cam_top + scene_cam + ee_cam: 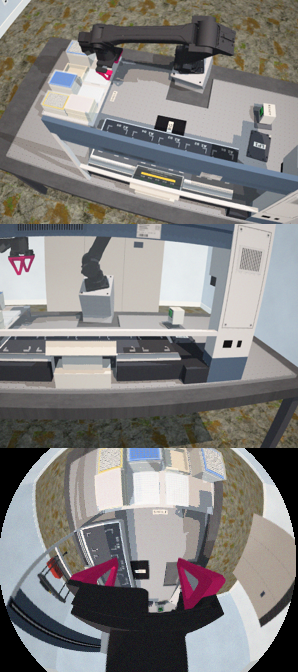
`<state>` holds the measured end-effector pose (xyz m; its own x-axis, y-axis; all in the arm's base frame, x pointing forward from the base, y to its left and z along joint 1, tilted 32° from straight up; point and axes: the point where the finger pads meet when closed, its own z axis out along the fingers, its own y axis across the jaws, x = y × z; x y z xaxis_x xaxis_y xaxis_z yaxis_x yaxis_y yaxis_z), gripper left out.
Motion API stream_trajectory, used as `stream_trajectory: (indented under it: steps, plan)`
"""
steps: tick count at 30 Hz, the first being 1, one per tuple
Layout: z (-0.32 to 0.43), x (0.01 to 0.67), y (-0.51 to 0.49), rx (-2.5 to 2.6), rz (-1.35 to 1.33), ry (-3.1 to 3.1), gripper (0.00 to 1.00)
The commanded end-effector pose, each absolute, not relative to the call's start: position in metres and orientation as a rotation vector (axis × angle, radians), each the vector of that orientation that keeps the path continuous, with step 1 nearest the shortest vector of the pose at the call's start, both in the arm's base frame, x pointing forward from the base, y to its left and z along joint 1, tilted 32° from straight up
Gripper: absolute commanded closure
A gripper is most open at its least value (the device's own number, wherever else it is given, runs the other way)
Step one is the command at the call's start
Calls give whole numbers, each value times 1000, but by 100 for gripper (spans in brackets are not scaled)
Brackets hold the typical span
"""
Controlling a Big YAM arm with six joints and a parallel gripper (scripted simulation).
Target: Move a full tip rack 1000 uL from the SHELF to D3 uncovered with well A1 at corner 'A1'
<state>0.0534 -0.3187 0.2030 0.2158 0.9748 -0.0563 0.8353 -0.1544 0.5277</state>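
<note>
My gripper (110, 66) (21, 264) (147, 561) is open and empty. It hangs high over the inner edge of the SHELF, above the flat white lidded plates (94, 78). On the SHELF a blue-rimmed covered tip rack (76, 48) (212, 459) with a grey tip field stands at the far end. A yellow-rimmed covered rack (55, 99) (109, 459) with a grey field stands at the near end. Between them a covered rack (62, 79) shows its blue plate. I cannot read the size labels. Deck position D3 (168, 141) is bare.
A beige open reservoir (76, 70) and stacked white blocks (81, 106) also stand on the SHELF. The regrip nest RG (170, 125) lies behind D3. The READY key (268, 113) and pad LP1 (259, 146) are at the right. A blue gantry beam (175, 159) crosses the deck.
</note>
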Motion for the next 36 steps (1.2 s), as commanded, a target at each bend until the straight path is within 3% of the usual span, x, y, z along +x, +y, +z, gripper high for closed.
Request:
stream_trajectory:
  steps: [1, 36]
  plan:
    - [196, 35, -317, 2020, 400, 1700, 0]
    - [124, -100, -308, 2005, 339, 1709, 0]
